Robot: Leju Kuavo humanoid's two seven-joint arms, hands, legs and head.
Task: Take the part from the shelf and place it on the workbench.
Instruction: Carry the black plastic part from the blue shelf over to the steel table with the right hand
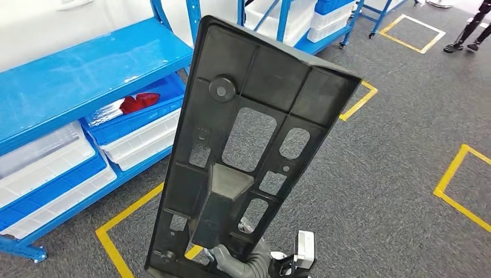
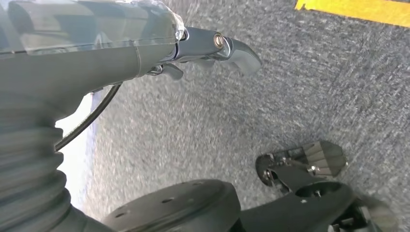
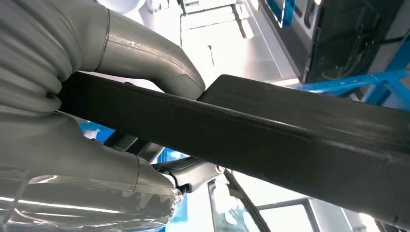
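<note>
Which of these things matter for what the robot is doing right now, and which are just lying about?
Part of the job:
- black part, held upright
- right hand, gripping the part's lower end
- blue shelf, where parts are kept

Just lying about:
- bins on the lower shelf
- red items in a bin
- yellow tape on the grey floor
- left hand, hanging over the floor, holding nothing

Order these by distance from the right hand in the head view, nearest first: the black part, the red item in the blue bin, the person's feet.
1. Black part: gripped by the right hand, center.
2. Red item: in the shelf bin, upper left.
3. Person's feet: far upper right.
</note>
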